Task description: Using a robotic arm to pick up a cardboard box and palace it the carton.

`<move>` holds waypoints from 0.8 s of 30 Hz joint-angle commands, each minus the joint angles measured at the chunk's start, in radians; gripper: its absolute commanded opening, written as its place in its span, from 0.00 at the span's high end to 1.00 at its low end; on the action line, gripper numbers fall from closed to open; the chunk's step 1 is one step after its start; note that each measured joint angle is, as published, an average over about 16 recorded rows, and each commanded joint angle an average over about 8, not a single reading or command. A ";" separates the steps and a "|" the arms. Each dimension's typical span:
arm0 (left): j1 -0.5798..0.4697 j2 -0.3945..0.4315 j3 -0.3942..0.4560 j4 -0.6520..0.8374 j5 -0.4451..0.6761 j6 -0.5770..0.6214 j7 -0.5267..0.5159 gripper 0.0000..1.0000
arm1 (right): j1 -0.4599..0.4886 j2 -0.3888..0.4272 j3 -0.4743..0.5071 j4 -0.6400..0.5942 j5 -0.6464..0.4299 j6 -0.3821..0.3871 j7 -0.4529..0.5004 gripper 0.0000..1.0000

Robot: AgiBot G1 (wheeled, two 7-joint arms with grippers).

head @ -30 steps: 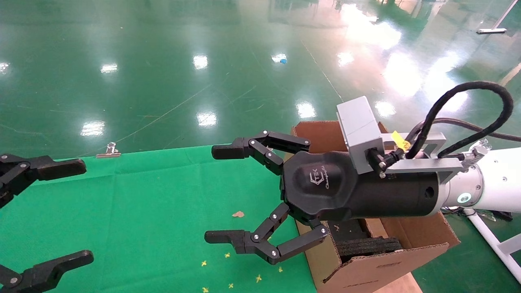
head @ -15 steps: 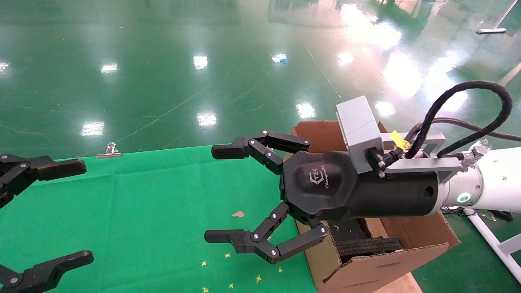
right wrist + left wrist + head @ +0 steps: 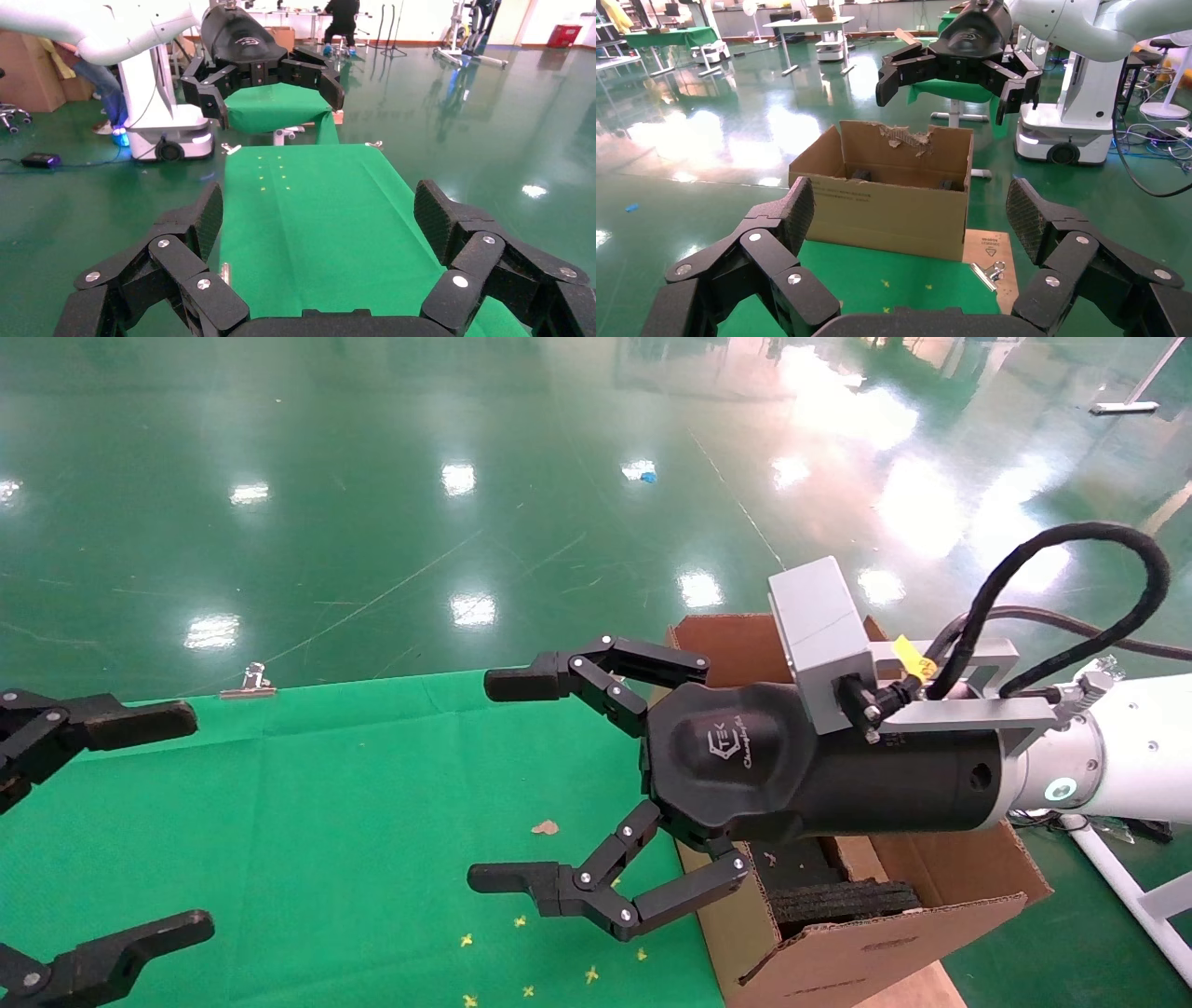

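Gaping right tool [image 3: 498, 780] above green cloth [image 3: 326, 822]

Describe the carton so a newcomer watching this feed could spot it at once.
Start at the green cloth table and go to its right edge. The carton stands there, under the open right hand. It is a large brown box with open flaps, a ragged torn rim and black foam inside.

Green-clothed table [image 3: 354, 784] carries small yellow specks [image 3: 526, 952] and a brown scrap [image 3: 545, 827].

Green cloth [image 3: 326, 803], binder clip [image 3: 248, 682] at edge
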 commanded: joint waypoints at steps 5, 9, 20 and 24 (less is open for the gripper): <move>0.000 0.000 0.000 0.000 0.000 0.000 0.000 0.00 | 0.000 0.000 0.000 0.000 0.000 0.000 0.000 0.00; 0.000 0.000 0.000 0.000 0.000 0.000 0.000 0.00 | 0.000 0.000 0.000 0.000 0.000 0.000 0.000 0.00; 0.000 0.000 0.000 0.000 0.000 0.000 0.000 0.00 | 0.001 0.000 0.000 0.000 0.000 0.000 0.000 0.00; 0.000 0.000 0.000 0.000 0.000 0.000 0.000 0.00 | 0.001 0.000 0.000 0.000 0.000 0.000 0.000 0.00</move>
